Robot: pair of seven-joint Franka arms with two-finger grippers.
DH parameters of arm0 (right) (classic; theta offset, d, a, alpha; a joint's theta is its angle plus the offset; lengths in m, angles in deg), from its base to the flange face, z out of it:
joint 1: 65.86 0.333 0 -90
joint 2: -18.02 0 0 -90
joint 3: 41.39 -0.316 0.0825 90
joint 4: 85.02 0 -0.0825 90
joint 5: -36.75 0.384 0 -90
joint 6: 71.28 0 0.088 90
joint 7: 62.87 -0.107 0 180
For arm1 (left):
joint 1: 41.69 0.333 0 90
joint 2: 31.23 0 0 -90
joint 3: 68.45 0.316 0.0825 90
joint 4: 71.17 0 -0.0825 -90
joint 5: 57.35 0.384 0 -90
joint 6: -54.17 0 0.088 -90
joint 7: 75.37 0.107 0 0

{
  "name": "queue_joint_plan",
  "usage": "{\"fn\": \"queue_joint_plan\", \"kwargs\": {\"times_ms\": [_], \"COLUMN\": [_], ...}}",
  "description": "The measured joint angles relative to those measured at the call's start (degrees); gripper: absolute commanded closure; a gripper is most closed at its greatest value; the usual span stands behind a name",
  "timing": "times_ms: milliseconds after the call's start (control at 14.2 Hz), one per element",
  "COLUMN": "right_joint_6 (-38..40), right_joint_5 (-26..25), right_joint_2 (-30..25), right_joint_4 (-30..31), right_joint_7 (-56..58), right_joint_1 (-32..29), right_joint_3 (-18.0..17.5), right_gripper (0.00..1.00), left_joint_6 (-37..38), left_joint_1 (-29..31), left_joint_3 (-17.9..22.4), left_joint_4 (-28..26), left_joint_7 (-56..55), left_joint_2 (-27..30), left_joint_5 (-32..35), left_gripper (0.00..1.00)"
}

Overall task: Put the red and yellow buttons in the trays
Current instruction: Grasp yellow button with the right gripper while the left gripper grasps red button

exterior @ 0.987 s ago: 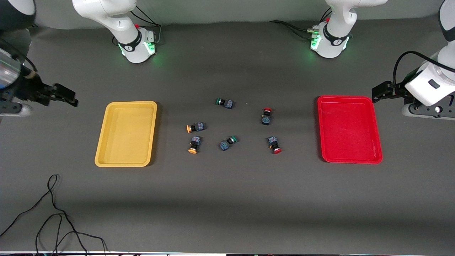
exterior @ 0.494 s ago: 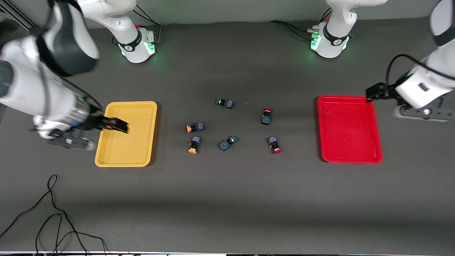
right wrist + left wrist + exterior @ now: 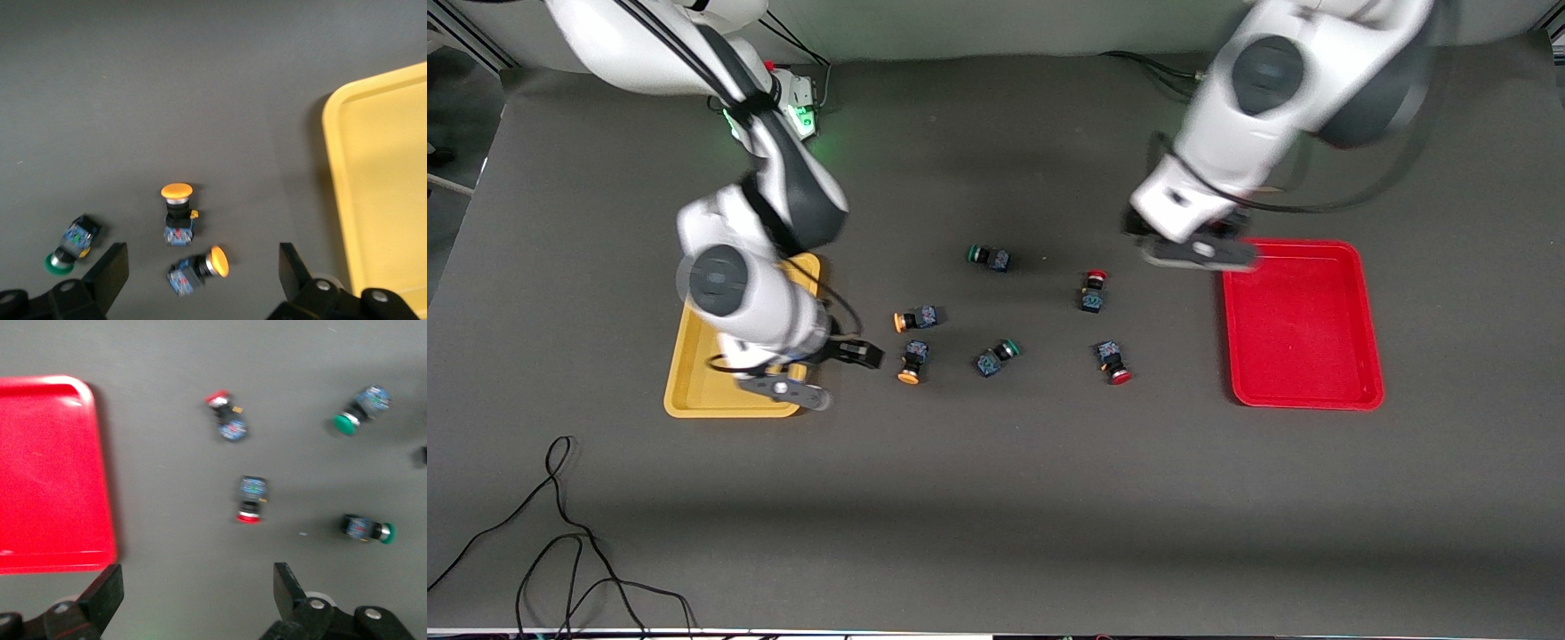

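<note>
Two yellow buttons (image 3: 918,318) (image 3: 911,363) lie beside the yellow tray (image 3: 694,391). Both red buttons (image 3: 1093,291) (image 3: 1112,362) rest nearer the red tray (image 3: 1303,324). My right gripper (image 3: 855,354) hovers open just off the yellow tray's edge, close to the yellow buttons. Its wrist view shows one yellow button (image 3: 199,269) low between the fingers (image 3: 110,270), apart from them, and another (image 3: 178,215) just past it. My left gripper (image 3: 198,593) is open and empty over bare table by the red tray (image 3: 47,473), with both red buttons (image 3: 227,420) (image 3: 251,499) ahead of it.
Two green-capped buttons (image 3: 987,257) (image 3: 996,356) lie among the others in the table's middle. A black cable (image 3: 560,533) loops near the front edge at the right arm's end. Both arm bases stand along the table's back edge.
Both arms have swung inward from the table's ends. The right gripper crossed the yellow tray toward the yellow buttons; the left hand came to the red tray's inner corner. No button has moved.
</note>
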Motion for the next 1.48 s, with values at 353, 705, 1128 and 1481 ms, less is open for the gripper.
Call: {"fn": "queue_joint_plan", "kwargs": {"times_ms": [353,705,1128,1481], "right_joint_6": [-13.94,-22.04,-27.11,-26.8], "right_joint_5": [-0.45,-0.46,-0.83,-1.37], "right_joint_2": [5.76,9.53,10.49,10.14], "right_joint_4": [6.03,8.29,11.18,10.94], "right_joint_7": [-5.08,-8.06,-8.1,-8.06], "right_joint_1": [2.89,4.98,5.09,4.93], "right_joint_3": [-0.07,-0.08,-0.07,0.36], "right_gripper": [0.0,0.0,0.67,0.8], "left_joint_6": [-10.54,-27.33,-38.92,-40.82], "left_joint_1": [-5.0,-5.01,-5.03,-5.05], "left_joint_3": [-0.01,0.33,0.79,0.79], "left_joint_4": [-8.11,-16.13,-15.97,-15.58], "left_joint_7": [-4.17,-6.38,-6.69,-6.7], "left_joint_2": [-0.58,-10.2,-23.53,-25.88], "left_joint_5": [0.01,1.04,4.57,5.87], "left_gripper": [0.0,0.0,0.0,0.72]}}
